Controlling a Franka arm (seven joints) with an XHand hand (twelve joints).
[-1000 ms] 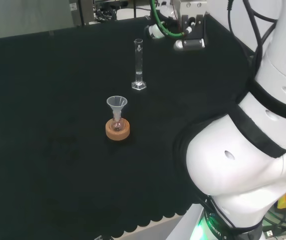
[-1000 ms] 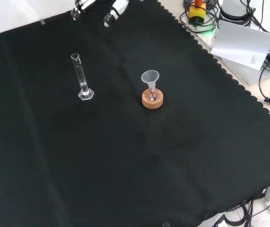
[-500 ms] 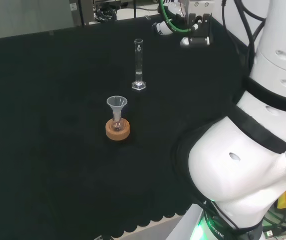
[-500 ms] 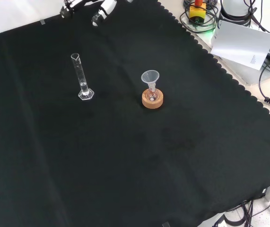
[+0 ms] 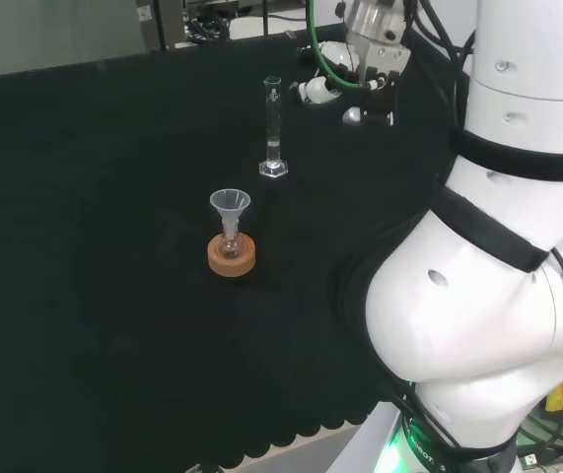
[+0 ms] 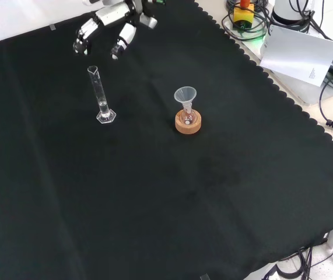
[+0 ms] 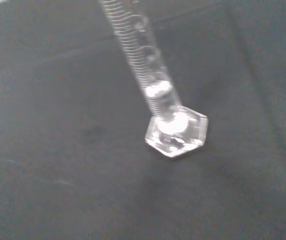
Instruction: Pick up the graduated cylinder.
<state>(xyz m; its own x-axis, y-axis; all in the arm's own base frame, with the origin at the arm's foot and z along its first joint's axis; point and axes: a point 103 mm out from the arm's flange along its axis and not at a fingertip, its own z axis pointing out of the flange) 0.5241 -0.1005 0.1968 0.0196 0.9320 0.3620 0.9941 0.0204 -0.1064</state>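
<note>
Hand closes in on the graduated cylinder

The hand (image 6: 105,28), fingers relaxed and empty, hovers just beyond the upright graduated cylinder (image 6: 100,95), apparently lining up a grasp around its tube.

Black-clothed bench (image 6: 154,204): graduated cylinder (image 6: 101,96), cork stand (image 6: 188,123).

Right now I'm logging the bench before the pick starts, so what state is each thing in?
graduated cylinder: upright on its hexagonal base on the cloth, not held.
robot hand: open, fingers relaxed, apart from the cylinder and holding nothing.
funnel: upright, stem down in a small flask.
small flask: seated in its stand; contents too small to tell.
cork ring: flat on the cloth.
black cloth: spread over the bench.
</note>
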